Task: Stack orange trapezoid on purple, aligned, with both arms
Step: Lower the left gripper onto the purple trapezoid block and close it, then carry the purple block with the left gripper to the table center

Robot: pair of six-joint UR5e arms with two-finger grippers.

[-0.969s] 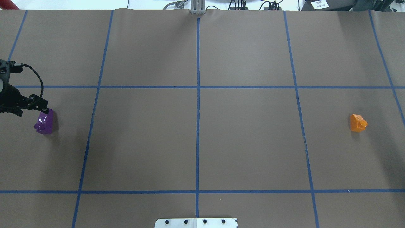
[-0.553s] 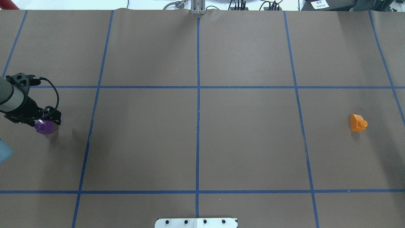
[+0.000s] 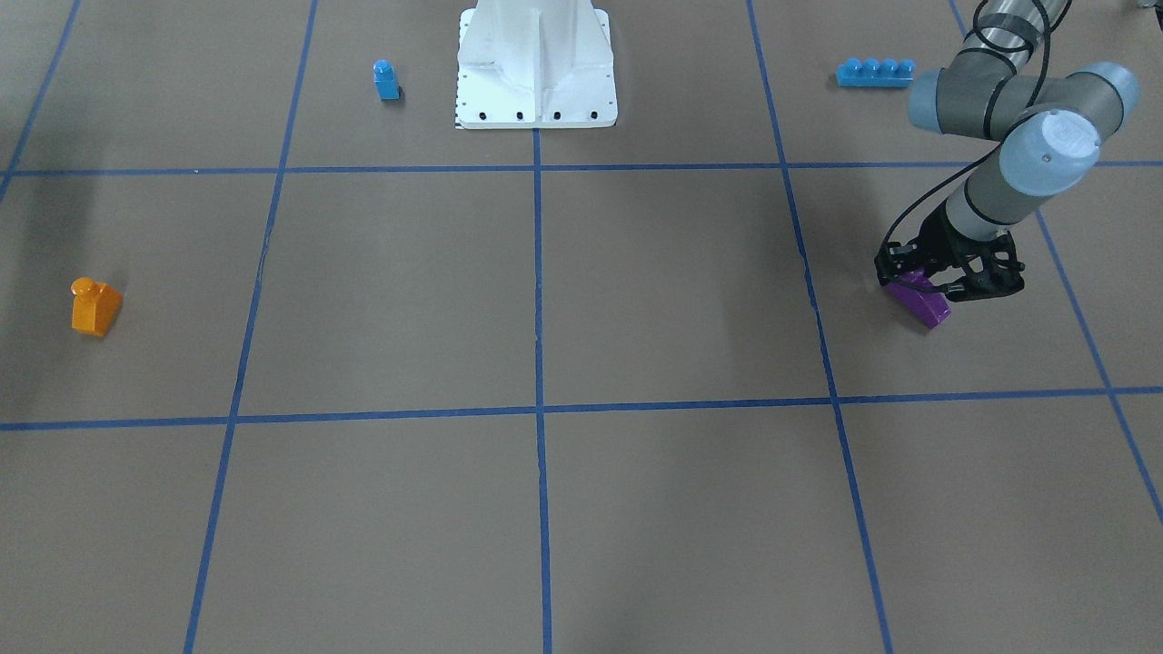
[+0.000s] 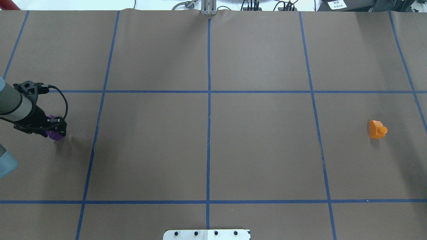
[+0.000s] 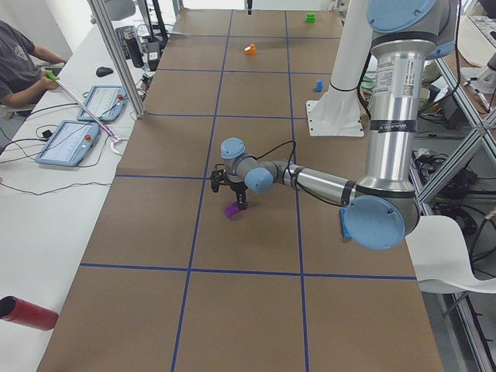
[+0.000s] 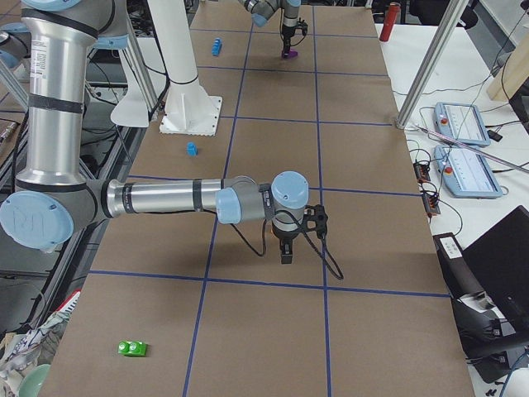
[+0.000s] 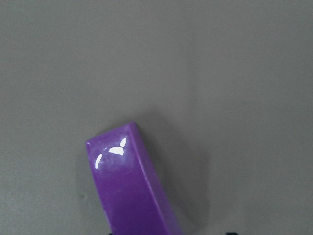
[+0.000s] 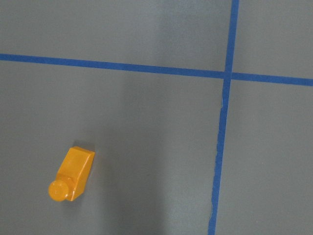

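The purple block [image 4: 55,134] lies at the table's left side, mostly covered by my left gripper [image 4: 55,128]. From across the table my left gripper [image 3: 927,286] stands low over the purple block [image 3: 925,307], a jaw on each side, closing on it. The left wrist view shows the purple block [image 7: 132,191] close up. The orange trapezoid [image 4: 377,129] lies on its side far right, alone; it also shows in the front view [image 3: 94,307] and the right wrist view [image 8: 71,174]. My right gripper [image 6: 285,255] hangs above the table; I cannot tell its state.
A small blue single-stud block [image 3: 386,80] and a long blue four-stud brick [image 3: 874,73] lie near the robot's white base [image 3: 536,91]. A green brick [image 6: 132,348] lies at the near right end. An operator [image 5: 19,66] sits beside the table with tablets.
My left gripper has moved right and come down over the purple block. The block has shifted slightly right with it. The orange trapezoid has not moved.
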